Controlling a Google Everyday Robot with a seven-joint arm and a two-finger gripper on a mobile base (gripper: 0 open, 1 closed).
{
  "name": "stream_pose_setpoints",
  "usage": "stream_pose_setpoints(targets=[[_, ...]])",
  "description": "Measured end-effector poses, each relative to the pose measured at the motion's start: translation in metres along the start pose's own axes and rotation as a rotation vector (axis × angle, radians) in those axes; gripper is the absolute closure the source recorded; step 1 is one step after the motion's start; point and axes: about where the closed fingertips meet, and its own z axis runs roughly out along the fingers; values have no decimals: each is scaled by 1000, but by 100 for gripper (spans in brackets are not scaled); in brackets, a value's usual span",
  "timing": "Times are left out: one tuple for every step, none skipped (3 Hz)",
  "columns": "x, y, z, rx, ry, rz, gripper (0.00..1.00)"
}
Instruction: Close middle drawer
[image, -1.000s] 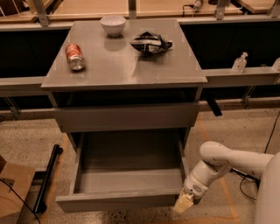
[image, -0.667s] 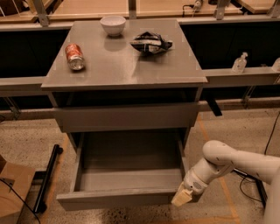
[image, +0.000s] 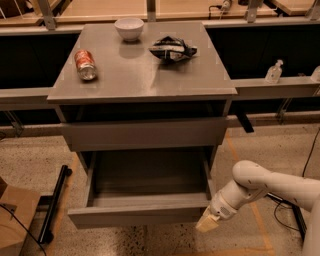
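The middle drawer (image: 140, 215) is pulled far out of the grey cabinet (image: 145, 80); its grey box interior shows and it holds nothing that I can see. Its flat handleless front faces me low in the view. My gripper (image: 207, 223), on a white arm coming from the right, sits at the front right corner of the drawer front, its tan fingertips against or just beside it. The taller grey drawer front (image: 145, 133) above stands slightly out.
On the cabinet top lie a red soda can (image: 85, 64), a white bowl (image: 129, 27) and a dark chip bag (image: 172, 49). A black bar (image: 54, 205) and a cardboard box (image: 15, 215) are on the floor at left. A bottle (image: 273, 72) stands on the right ledge.
My gripper has moved a little toward the cabinet, at the drawer's front right corner. The drawer front has moved in a little.
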Motion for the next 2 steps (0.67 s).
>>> stream_pose_setpoints(targets=[[-13,-11,3,29,-4,-20,100],[-60,-39,-4,127,-18,-146,100]])
